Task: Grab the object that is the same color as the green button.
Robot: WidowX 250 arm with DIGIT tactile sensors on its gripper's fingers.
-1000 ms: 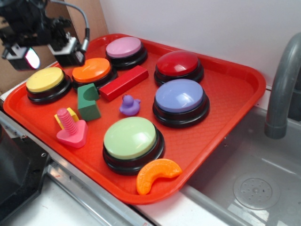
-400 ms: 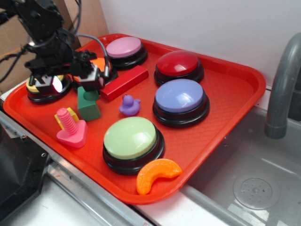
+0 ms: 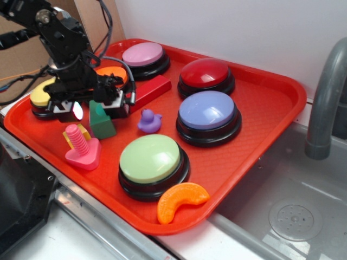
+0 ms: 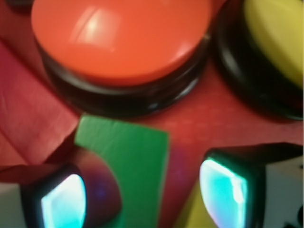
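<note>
On the red tray (image 3: 260, 103), which sits on a metal counter next to a steel sink (image 3: 282, 206) with a grey faucet (image 3: 325, 103) at right and a white wall behind: six dome buttons on black bases. Pink button (image 3: 142, 54) and dark red button (image 3: 205, 72) at the back, lavender-blue button (image 3: 207, 110) mid-right, green button (image 3: 150, 157) near the front, orange button (image 3: 112, 72) and yellow button (image 3: 39, 95) at left, both partly hidden by the arm. Also on the tray: a red bar block (image 3: 152, 89), purple duck (image 3: 148, 121), pink screw toy (image 3: 81, 146) with a yellow piece under it, and an orange crescent (image 3: 181, 200) at the front edge.

The gripper (image 3: 92, 108) is low over the tray's left side, jaws spread apart and holding nothing. The dark green block (image 3: 102, 122) sits just below and between them, beside the pink screw toy and in front of the orange button. In the wrist view the block (image 4: 128, 166) lies between the two fingers, closer to the left fingertip (image 4: 61, 199), with the right fingertip (image 4: 223, 190) clear of it across a gap of tray. Contact with the left finger: can't tell, too blurred. Orange button (image 4: 121, 38) is right ahead of the block, yellow button (image 4: 275, 42) off to the upper right.
</note>
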